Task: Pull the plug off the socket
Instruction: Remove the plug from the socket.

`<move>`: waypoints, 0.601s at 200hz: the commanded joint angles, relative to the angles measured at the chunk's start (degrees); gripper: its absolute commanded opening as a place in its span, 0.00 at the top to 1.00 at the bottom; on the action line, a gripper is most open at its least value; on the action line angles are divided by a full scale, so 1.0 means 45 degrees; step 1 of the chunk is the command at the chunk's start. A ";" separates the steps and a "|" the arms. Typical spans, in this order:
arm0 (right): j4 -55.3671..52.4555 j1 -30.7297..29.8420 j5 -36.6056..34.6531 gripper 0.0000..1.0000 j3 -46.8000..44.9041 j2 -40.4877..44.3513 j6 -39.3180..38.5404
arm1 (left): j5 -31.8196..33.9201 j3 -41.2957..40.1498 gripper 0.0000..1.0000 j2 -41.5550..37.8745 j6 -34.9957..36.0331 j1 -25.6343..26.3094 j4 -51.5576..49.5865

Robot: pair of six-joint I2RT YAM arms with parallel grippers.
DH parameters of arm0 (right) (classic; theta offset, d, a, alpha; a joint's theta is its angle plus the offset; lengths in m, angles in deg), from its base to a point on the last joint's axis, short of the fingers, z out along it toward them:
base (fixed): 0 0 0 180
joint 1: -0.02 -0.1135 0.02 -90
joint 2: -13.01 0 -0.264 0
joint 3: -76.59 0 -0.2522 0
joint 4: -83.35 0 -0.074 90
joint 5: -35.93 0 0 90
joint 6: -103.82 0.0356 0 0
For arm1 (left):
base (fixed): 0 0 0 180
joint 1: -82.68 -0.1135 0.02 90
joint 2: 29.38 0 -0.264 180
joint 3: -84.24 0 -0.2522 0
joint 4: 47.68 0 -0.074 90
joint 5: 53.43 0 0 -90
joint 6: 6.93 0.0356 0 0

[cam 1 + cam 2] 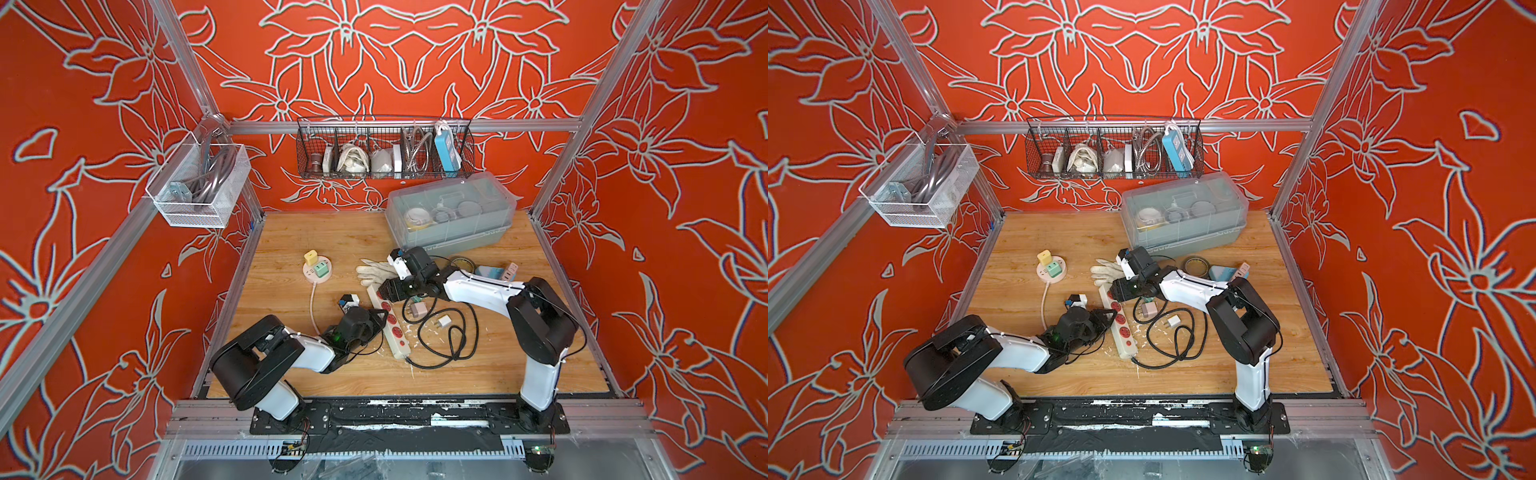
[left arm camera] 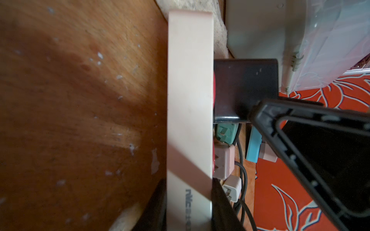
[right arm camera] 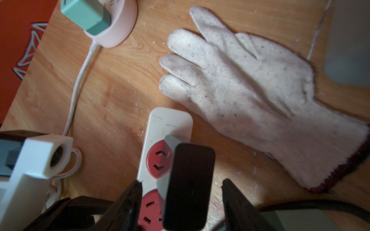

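While your left gripper (image 2: 188,190) pinches the white power strip (image 2: 190,100) across its width at the bottom middle of the left wrist view, the black plug (image 3: 188,186) stands out of the strip's red socket face at the bottom centre of the right wrist view. In both top views the strip lies slantwise near the middle of the table (image 1: 332,232), with the plug near its upper end, under your right arm. Your right gripper (image 3: 181,181) is spread — one finger on each side of the plug, a little gap showing on both sides, nothing pinched. Expect the plug to be a light, rigid plastic block with smooth, probably slippery flanks, held only by the friction of its pins. Take it by the two flat sides, low down near the strip, where the fingers get the most surface. The strip looks light too, so it likely rises with the plug unless the left grip holds it down. Pull straight out along the pins — rocking could bend them or slip the hold.
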 commanded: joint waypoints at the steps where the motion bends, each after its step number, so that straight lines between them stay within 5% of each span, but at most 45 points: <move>1: 0.0597 -0.0078 0.0073 0.44 0.0444 -0.0379 0.0102 | 0.0147 -0.0979 1.00 0.1259 0.0791 0.0180 -0.5285; 36: 0.0584 -0.0096 -0.0446 1.00 0.0436 0.0106 -0.0329 | 0.0604 -0.0877 1.00 0.1471 0.0189 0.0177 -0.6163; 64: 0.1589 0.0138 -0.0705 1.00 -0.0443 0.1206 0.0052 | 0.0607 -0.0899 1.00 0.1931 -0.0297 0.0185 -0.6100; 120: 0.5292 0.1063 0.1844 1.00 -0.2003 0.1711 0.2527 | 0.0722 -0.0867 1.00 0.2714 -0.0429 0.0183 -0.5815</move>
